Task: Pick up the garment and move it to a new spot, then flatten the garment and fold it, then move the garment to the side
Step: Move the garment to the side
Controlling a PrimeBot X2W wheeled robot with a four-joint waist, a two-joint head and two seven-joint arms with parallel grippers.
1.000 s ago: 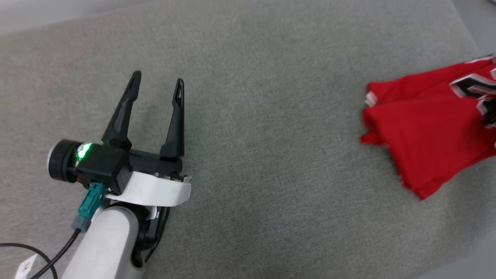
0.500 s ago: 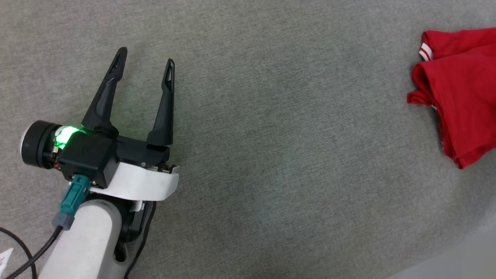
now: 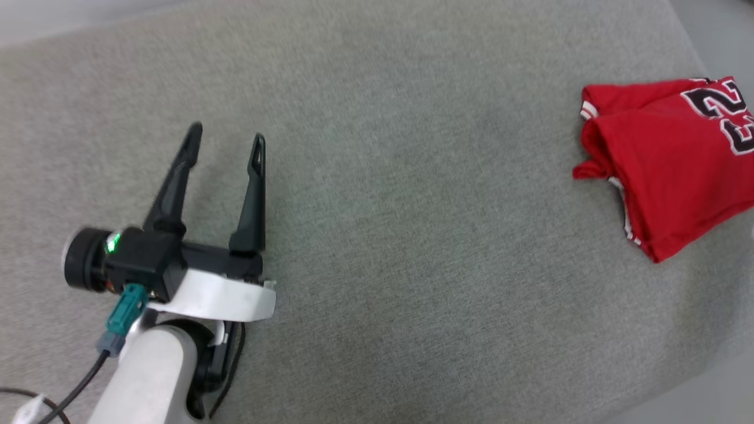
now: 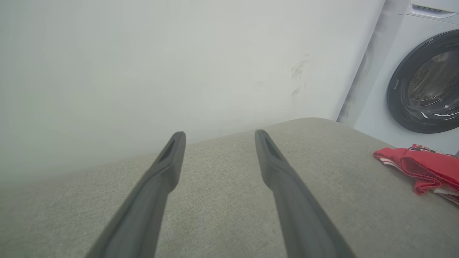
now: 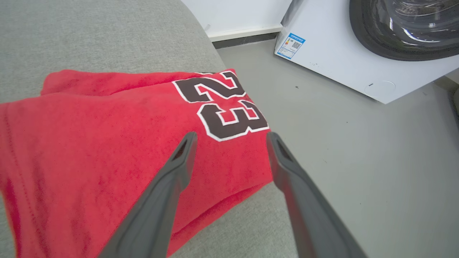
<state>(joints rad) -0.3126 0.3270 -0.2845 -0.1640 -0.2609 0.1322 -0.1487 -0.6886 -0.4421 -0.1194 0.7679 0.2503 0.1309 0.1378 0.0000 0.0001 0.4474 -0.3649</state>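
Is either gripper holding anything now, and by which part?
Nothing held. Left gripper open over grey fabric cushion; right gripper open above the folded red fabric jersey.

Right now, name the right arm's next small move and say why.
Probably lift the right gripper straight up and back from the garment. Its jaws stand open above the garment, which lies folded at the right end of the grey cushion, so the move to the side looks done; pulling straight away should avoid dragging the fold.

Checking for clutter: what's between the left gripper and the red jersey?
Nothing but bare grey upholstery, seen in the head view, lies between the left gripper and the garment.
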